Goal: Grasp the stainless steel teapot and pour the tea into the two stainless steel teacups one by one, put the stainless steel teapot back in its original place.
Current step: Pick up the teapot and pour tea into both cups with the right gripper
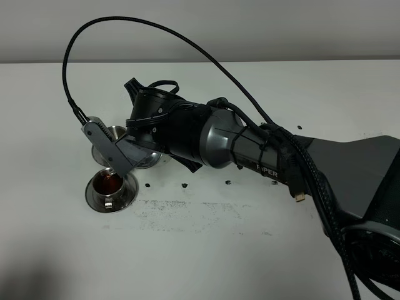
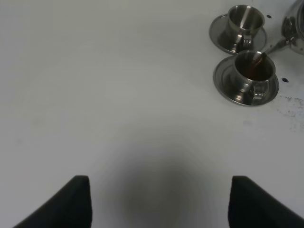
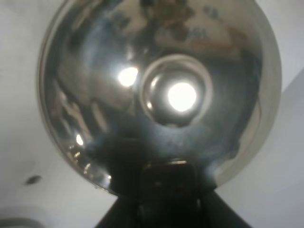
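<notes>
Right now the teapot point(image 3: 159, 95) hangs tilted above the worktop point(image 2: 118, 95), its handle pinched in the closed right gripper point(image 3: 167, 185), and its spout point(image 2: 274, 46) sits just over the rim of the nearer cup point(image 2: 251, 71), which already holds dark tea. The likeliest trouble is overfilling: the cup is small and the level looks well up, so a late return to upright would send tea over the rim into the saucer point(image 2: 228, 88) and onto the worktop. The spout is thin and close to the rim's edge, so a small wobble of the wrist could put the stream outside the cup. The grip is on the loop handle alone, and the pot could swing or slip there as its weight shifts; the lid point(image 3: 178, 92) might also slide off if the tilt steepens. The second cup point(image 2: 244, 20) looks empty and stands just beside the first, partly under the right arm point(image 1: 219, 140), so shifting across could nudge it or dribble tea between the two. Dark specks point(image 1: 185, 185) dot the worktop nearby. The coaster is not in sight, so the return spot cannot be judged. The left gripper point(image 2: 160, 180) is spread and empty, well apart from the cups.
</notes>
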Controlling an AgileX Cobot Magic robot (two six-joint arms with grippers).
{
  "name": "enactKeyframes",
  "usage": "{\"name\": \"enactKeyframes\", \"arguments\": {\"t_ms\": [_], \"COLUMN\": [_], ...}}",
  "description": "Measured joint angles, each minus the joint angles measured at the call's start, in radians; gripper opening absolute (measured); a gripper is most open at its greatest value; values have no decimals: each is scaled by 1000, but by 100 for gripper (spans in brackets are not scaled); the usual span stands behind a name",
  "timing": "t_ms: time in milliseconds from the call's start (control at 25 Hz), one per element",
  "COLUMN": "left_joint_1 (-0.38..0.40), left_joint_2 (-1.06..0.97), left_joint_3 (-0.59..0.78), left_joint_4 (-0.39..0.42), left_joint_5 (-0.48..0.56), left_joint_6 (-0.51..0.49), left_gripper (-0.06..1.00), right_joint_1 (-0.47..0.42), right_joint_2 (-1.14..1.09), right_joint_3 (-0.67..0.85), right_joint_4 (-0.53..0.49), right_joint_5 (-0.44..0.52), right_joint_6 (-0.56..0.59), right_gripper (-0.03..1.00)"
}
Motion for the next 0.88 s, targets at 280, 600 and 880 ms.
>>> {"name": "enactKeyframes", "arguments": {"t_ms": [280, 600, 880], "left_joint_1": [0, 0, 0], "left_joint_2": [0, 0, 0], "left_joint_3": [0, 0, 0], "left_joint_4": [0, 0, 0], "left_joint_5": [0, 0, 0], "left_joint_6": [0, 0, 0], "left_gripper": [59, 59, 59], "right_joint_1": [-26, -78, -95], "right_joint_2": [-19, -114, -350], "right_joint_3": [0, 35, 323], "right_joint_4": [74, 355, 542], "right_joint_5": [16, 109, -15], "right_joint_6": [68, 128, 365], "right_gripper": [19, 19, 19]}}
